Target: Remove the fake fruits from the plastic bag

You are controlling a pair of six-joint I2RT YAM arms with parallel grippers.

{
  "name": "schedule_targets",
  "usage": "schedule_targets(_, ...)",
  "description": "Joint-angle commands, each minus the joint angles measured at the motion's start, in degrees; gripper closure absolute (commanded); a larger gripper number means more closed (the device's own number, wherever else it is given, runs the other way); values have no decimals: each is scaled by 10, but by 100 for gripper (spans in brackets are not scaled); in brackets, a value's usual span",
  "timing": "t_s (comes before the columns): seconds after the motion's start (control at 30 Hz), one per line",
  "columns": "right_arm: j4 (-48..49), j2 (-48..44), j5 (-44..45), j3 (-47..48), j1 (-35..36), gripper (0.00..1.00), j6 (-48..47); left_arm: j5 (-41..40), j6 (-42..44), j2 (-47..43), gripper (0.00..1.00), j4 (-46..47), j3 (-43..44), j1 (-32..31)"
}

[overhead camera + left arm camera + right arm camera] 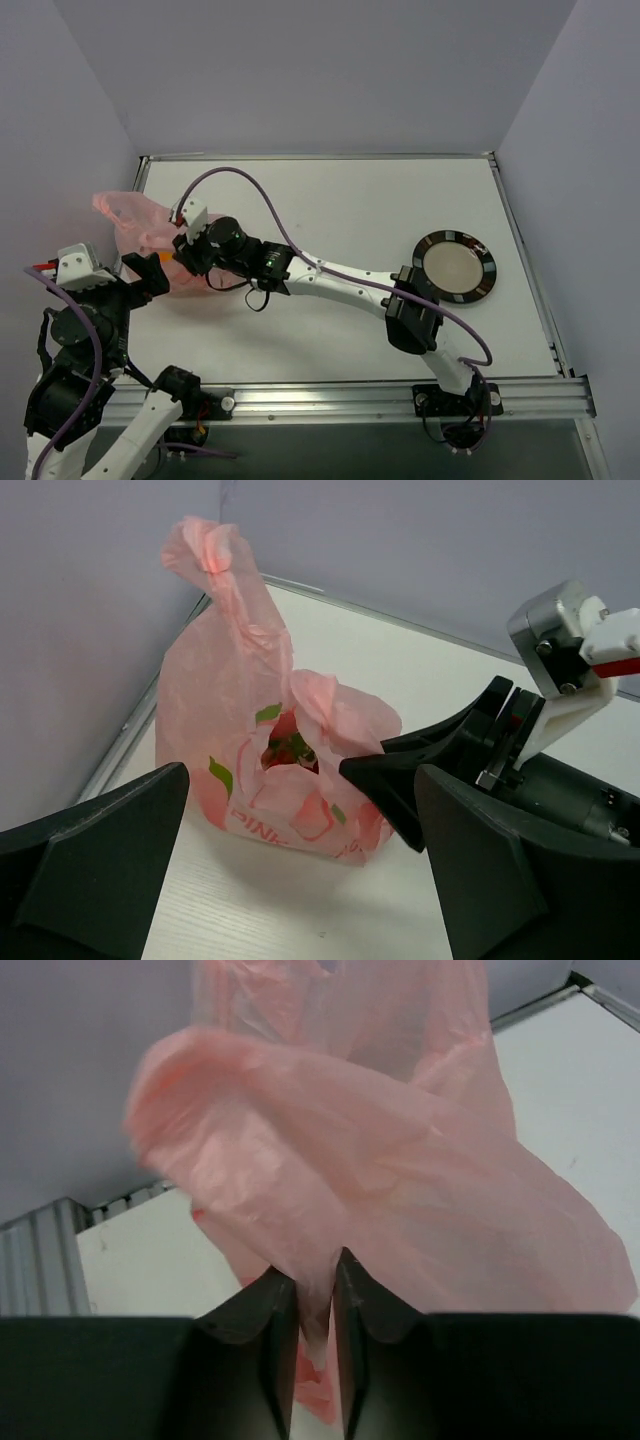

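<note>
The translucent pink plastic bag (140, 225) stands at the table's far left; it also shows in the left wrist view (250, 750) and fills the right wrist view (380, 1180). Red and green fake fruits (288, 748) show through its opening; the other fruits are hidden inside. My right gripper (315, 1300) is shut on a fold of the bag's right side and also shows in the top view (183, 252). My left gripper (300, 830) is open and empty, just in front of the bag, its fingers (150, 275) spread wide.
A round dark-rimmed plate (455, 266) lies at the right of the table. The left wall and the table's raised left rail (130, 735) stand close to the left of the bag. The right arm reaches across the table's middle.
</note>
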Motion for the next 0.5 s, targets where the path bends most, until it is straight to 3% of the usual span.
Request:
schedule_targets(0.0, 72, -5, 16, -20, -38, 92, 42, -14, -20, 16, 6, 31, 0, -2)
schedule_targets(0.03, 112, -31, 37, -47, -43, 100, 60, -15, -21, 19, 6, 31, -3, -3)
schedule_targets(0.13, 184, -110, 68, -173, -62, 100, 91, 8, -27, 42, 6, 32, -7, -3)
schedule_targets(0.3, 203, -239, 146, -353, -71, 100, 110, 70, -33, 109, 6, 46, 4, -2)
schedule_targets(0.47, 203, -320, 184, -449, -76, 100, 121, 96, -41, 175, 6, 42, 16, 0)
